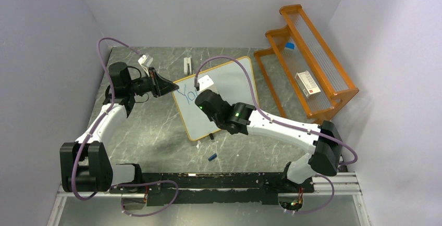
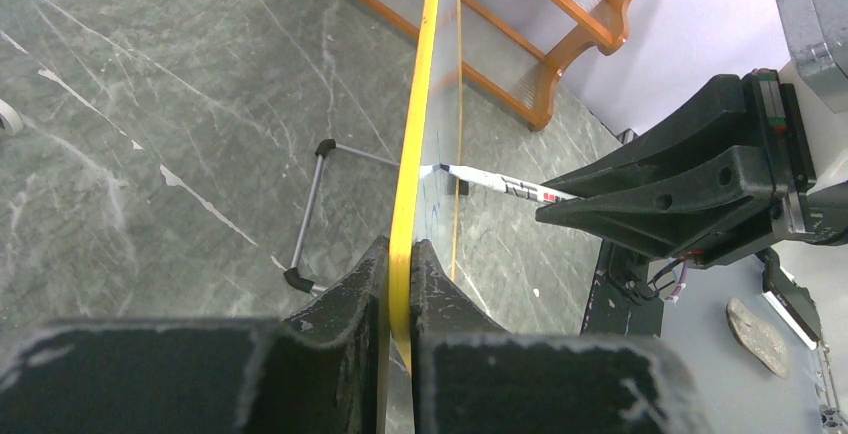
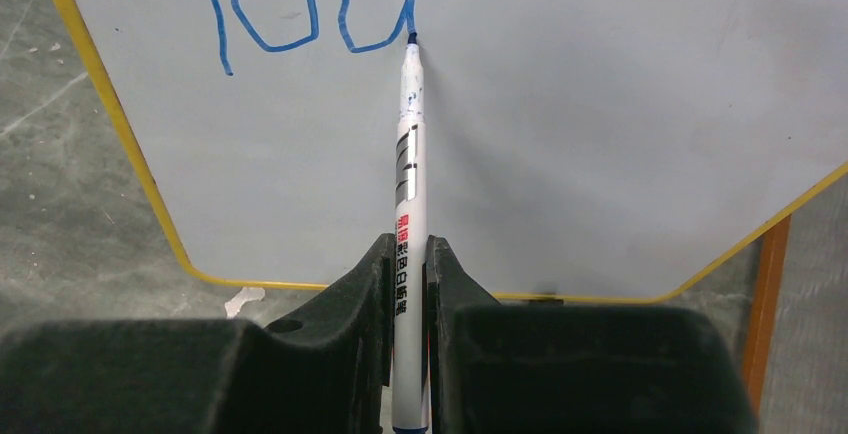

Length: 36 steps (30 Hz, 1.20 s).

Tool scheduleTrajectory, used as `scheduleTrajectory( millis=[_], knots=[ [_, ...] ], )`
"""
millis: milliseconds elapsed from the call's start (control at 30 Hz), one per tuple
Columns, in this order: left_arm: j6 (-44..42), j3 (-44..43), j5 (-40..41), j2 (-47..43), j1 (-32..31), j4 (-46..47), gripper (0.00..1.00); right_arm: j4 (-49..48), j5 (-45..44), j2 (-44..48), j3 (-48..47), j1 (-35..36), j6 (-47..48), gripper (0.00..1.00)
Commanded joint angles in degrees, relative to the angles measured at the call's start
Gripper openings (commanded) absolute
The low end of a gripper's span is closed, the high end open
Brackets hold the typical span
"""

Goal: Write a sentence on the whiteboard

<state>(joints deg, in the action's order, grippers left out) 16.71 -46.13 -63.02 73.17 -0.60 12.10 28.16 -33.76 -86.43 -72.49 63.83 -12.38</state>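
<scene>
Where the grey, white-veined, stone-look table (image 1: 140, 127) spreads in front of both arms, the whiteboard (image 1: 229, 80) occupies its middle: a smooth, glossy white rectangle with rounded corners and a thin yellow-orange rim, set askew to the table edges. Left gripper (image 2: 400, 254): matte black, scuffed fingers closed tight on the board's left rim, one on each face, so the wrist view sees the board edge-on. Beside the board's back face in that view is a thin grey wire leg (image 2: 312, 209) with black rubber tips, resting on the table. Right gripper (image 3: 408, 249): same black wedge-shaped fingers, clamped on the marker (image 3: 408, 194), a slim white barrel with grey bands and red print. Its dark tip touches the board surface at the end of a blue stroke. Blue lettering (image 3: 300, 14): looped, hand-drawn lines in the board's upper left corner. The right arm's white and black links lie over the board's near right corner in the overhead view, and a purple cable (image 1: 245, 72) arcs above its face. Against the right wall, apart from the board, stands an orange wooden rack (image 1: 333, 88) with clear ribbed shelves. It carries a white box (image 1: 307, 84). A small blue item (image 1: 212, 157) lies on the table near the board's front edge, and a small white item (image 1: 187, 64) lies behind it.
</scene>
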Motion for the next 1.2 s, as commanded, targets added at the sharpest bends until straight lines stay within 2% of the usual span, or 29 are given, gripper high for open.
scheduleTrajectory(
  millis=[0, 567, 800, 933, 1033, 1167],
  knots=[
    [-3.0, -0.62, -0.39, 0.57, -1.33, -1.81, 0.05, 1.37, -0.39, 1.13, 1.21, -0.04, -0.66, 0.0],
    [-2.98, -0.72, -0.43, 0.75, -1.36, -1.85, 0.05, 1.93, -2.17, 1.91, 1.39, -0.07, -0.45, 0.0],
    [-3.4, -0.92, 0.14, 0.42, -1.37, -2.51, 0.05, -0.23, -0.07, 4.99, 2.12, -0.11, 0.14, 0.0],
    [-3.93, -1.46, 1.06, 0.31, -1.38, -3.97, 0.14, -1.19, 1.09, 6.51, 2.85, -0.11, 0.49, 0.0],
    [-5.33, -2.56, 2.68, -0.17, -1.33, -6.37, 0.25, -2.44, 1.88, 8.03, 3.86, -0.08, 0.7, 0.0],
    [-4.36, -3.17, 4.62, -2.55, -1.25, -6.28, 0.52, -3.31, 2.06, 9.77, 4.61, -0.09, 0.9, 0.0]
  ],
)
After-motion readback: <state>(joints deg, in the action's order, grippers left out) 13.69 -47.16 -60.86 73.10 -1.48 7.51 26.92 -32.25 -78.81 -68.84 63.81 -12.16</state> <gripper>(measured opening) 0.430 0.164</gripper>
